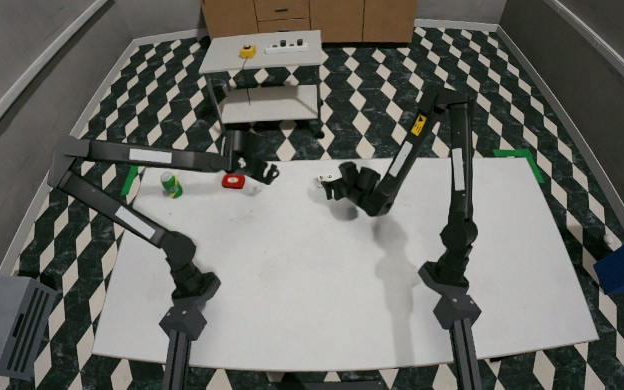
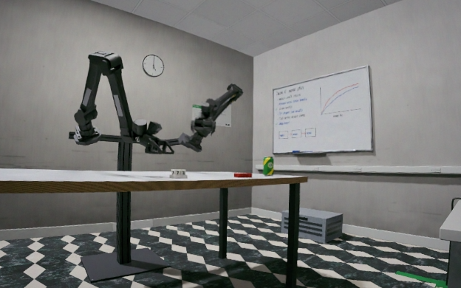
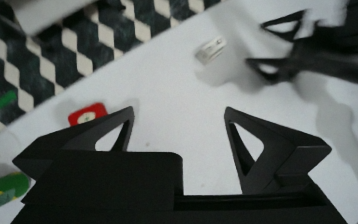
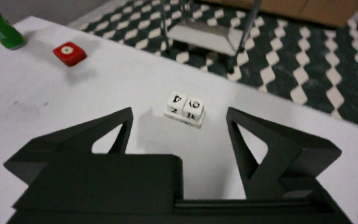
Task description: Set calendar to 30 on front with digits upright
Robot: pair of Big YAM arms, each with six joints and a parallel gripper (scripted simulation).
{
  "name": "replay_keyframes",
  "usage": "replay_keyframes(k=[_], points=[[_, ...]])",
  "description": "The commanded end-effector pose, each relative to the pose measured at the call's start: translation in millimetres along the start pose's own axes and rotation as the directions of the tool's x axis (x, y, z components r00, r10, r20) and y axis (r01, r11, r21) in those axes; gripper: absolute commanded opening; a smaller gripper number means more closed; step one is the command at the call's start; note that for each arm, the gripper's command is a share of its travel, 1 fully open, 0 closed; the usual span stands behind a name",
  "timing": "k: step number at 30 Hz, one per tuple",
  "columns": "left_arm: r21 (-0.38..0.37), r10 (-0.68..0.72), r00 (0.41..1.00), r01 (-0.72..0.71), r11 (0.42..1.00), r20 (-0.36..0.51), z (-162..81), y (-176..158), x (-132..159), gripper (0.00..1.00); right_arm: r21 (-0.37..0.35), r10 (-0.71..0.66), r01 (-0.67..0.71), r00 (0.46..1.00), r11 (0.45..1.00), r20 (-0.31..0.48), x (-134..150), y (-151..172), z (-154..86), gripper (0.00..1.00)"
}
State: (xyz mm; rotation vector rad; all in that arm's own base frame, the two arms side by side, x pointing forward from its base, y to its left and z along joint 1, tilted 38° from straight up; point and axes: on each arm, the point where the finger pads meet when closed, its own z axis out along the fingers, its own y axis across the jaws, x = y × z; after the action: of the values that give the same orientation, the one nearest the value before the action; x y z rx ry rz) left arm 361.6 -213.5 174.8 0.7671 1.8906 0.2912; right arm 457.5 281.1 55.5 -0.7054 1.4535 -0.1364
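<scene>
The white calendar (image 1: 320, 186) (image 2: 178, 176) stands near the table's far edge. In the right wrist view its left cube (image 4: 176, 102) shows a 4 on top, and its right cube (image 4: 194, 108) shows a 6 or 9. Both appear seated side by side in the tray (image 4: 182, 119). Their front digits are too blurred to read surely; the month's name is not legible. My right gripper (image 1: 327, 190) (image 3: 247, 43) is open and empty, above and just in front of the calendar. My left gripper (image 1: 273, 174) (image 3: 179, 111) is open and empty, above the table left of the calendar.
A red box-like object (image 1: 233, 181) (image 2: 242, 175) (image 3: 87, 115) (image 4: 70, 53) lies left of the calendar, near the left gripper. A green and yellow can (image 1: 171, 185) (image 2: 268, 166) (image 3: 4, 191) (image 4: 1, 27) stands farther left. A trolley (image 1: 261, 62) stands beyond the table.
</scene>
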Motion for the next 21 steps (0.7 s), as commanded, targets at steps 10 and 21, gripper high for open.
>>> replay_keyframes(k=[10,21], points=[[0.065,0.131,0.955,-0.154,0.986,0.265,-99,-123,-43,1.0,-0.01,-0.047,0.048,0.996,0.999,0.082,-5,-10,2,1.0],[0.068,0.121,0.939,-0.15,0.986,0.322,-126,-140,-57,1.0,-0.01,-0.047,0.048,0.996,0.999,0.082,-5,-10,3,1.0]])
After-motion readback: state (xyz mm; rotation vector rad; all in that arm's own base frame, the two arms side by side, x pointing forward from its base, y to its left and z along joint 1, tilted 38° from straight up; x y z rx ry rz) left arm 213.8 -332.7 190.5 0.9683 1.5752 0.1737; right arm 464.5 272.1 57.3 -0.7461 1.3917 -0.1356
